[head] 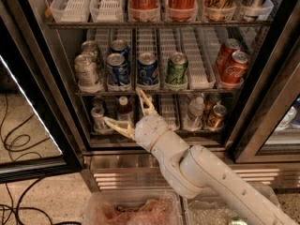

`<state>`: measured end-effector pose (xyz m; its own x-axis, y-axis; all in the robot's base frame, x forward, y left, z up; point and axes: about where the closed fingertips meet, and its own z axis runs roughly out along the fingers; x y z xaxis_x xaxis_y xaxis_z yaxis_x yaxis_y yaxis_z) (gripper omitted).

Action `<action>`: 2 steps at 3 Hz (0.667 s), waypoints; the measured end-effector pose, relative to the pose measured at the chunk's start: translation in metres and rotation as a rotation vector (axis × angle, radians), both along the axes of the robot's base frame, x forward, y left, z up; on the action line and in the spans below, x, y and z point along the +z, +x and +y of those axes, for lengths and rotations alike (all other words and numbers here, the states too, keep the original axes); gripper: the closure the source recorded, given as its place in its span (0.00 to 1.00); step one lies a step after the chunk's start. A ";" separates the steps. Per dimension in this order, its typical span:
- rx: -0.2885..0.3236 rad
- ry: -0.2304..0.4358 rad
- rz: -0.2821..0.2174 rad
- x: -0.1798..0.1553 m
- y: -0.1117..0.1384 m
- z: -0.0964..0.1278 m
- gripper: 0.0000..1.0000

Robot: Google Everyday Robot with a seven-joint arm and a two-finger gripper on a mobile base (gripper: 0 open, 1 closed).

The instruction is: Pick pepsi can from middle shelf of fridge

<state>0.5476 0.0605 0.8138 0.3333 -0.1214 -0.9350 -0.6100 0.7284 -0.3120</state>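
The fridge (pixel 43 74) stands open in front of me. On the middle shelf (pixel 154 92) a row of short cans stands. Two blue pepsi cans are at the front, one (pixel 117 70) left and one (pixel 147 70) right of it, with a third blue can (pixel 120 47) behind. A green can (pixel 177 70) is to their right. My gripper (pixel 123 108) is open, its cream fingers spread wide. One fingertip (pixel 140 92) touches the shelf rail under the pepsi cans. The other fingertip (pixel 107 121) points left at the lower rack. It holds nothing.
Silver cans (pixel 87 71) stand at the shelf's left, red Coca-Cola cans (pixel 232 64) at its right. Tall red and gold cans (pixel 181 1) fill the rack above. Small bottles (pixel 124 108) sit below. The glass door (pixel 28 121) hangs open at left. A clear bin (pixel 132 212) sits below my arm. Cables (pixel 16 144) lie on the floor.
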 end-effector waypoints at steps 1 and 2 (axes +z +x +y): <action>-0.013 -0.010 -0.025 0.005 0.006 0.002 0.31; -0.017 -0.024 -0.036 0.009 0.010 0.005 0.30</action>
